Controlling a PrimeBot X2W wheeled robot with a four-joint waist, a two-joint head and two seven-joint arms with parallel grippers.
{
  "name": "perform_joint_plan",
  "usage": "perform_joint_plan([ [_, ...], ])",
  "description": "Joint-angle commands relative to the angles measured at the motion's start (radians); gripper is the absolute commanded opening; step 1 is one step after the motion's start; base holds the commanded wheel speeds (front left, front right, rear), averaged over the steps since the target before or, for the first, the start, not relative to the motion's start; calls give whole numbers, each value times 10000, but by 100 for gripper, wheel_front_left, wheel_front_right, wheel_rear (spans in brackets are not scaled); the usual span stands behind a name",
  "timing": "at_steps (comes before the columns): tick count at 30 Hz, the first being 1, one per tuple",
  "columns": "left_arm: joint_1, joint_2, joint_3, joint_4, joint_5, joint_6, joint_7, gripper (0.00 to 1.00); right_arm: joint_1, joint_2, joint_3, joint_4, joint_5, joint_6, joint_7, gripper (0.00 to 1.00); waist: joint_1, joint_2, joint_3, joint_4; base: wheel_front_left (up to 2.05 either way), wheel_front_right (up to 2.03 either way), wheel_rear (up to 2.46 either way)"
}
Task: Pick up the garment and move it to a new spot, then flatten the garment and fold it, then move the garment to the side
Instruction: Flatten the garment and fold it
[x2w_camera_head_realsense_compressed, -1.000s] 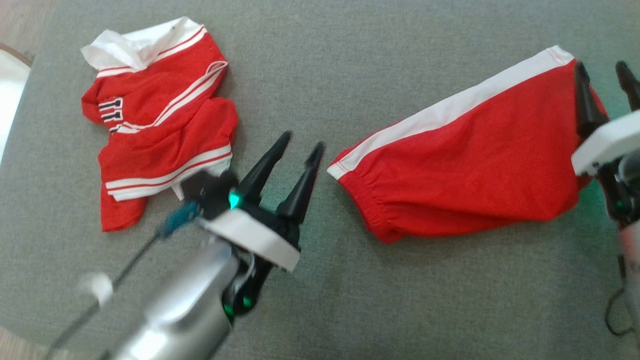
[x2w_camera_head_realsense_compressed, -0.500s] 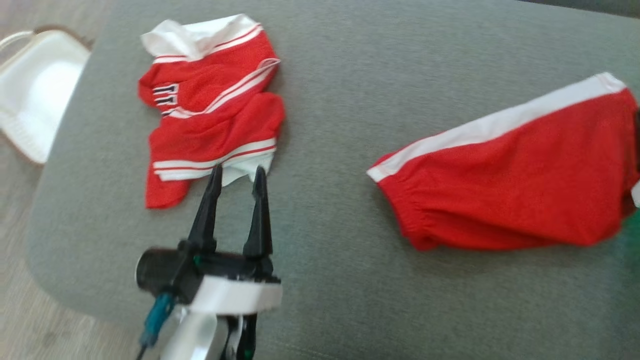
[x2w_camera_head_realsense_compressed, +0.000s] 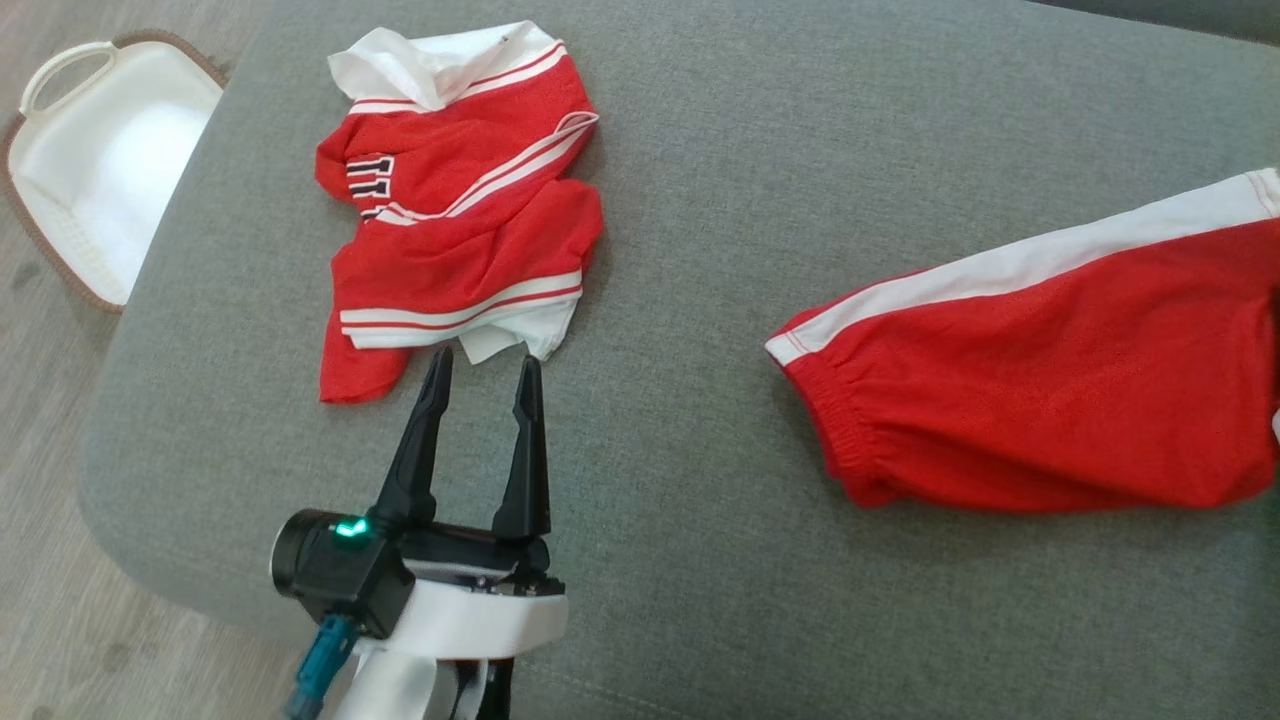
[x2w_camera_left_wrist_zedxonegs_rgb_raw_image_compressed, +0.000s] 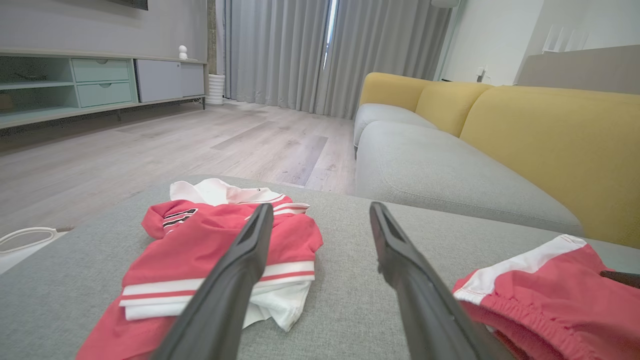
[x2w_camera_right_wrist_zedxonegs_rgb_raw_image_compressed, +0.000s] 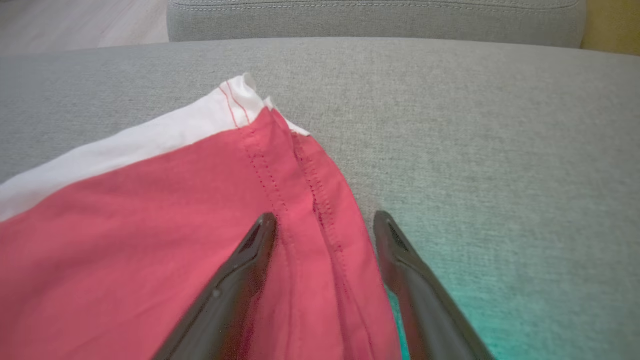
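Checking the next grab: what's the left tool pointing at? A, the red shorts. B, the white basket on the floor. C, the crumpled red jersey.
C: the open left tool aims its tips at the jersey, just short of its white hem.

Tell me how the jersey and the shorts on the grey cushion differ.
The jersey lies crumpled and bunched; the shorts lie spread fairly flat. The jersey has thin striped trim and black lettering; the shorts carry one broad white side band. Both are red and white.
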Motion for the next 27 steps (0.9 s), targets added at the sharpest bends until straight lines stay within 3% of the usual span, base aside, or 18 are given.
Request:
perform_joint_plan([
  [1, -127, -9, 322, -324, 81, -7, -51, 100, -66, -242, 102, -21, -68, 65, 49, 100, 0, -1, -12, -29, 0, 0, 0],
  [6, -128, -11, 286, -239, 74, -36, -51, 100, -270, 19, 48, 587, 50, 65, 581, 100, 0, -1, -69, -45, 0, 0, 0],
  [7, -117, -11, 290, -221, 76, -39, -51, 100, -296, 128, 77, 635, 185, 65, 736, 70, 0, -1, -99, -55, 0, 0, 0],
  [8, -98, -11, 301, -202, 75, -38, -51, 100, -308, 201, 123, 643, 307, 65, 849, 15, 0, -1, -123, -68, 0, 0, 0],
  [9, -81, -11, 311, -186, 73, -38, -51, 100, -310, 201, 173, 666, 408, 65, 904, 0, 0, -1, -138, -79, 0, 0, 0],
  [16, 17, -12, 381, -93, 82, -43, -51, 100, -472, -25, 303, 739, 508, 65, 88, 0, 0, -1, -293, -559, 0, 0, 0],
  [27, 85, -12, 505, 146, 206, -257, -51, 100, -291, -236, -79, 908, -229, 65, -912, 0, 0, -1, -709, -2362, 0, 0, 0],
])
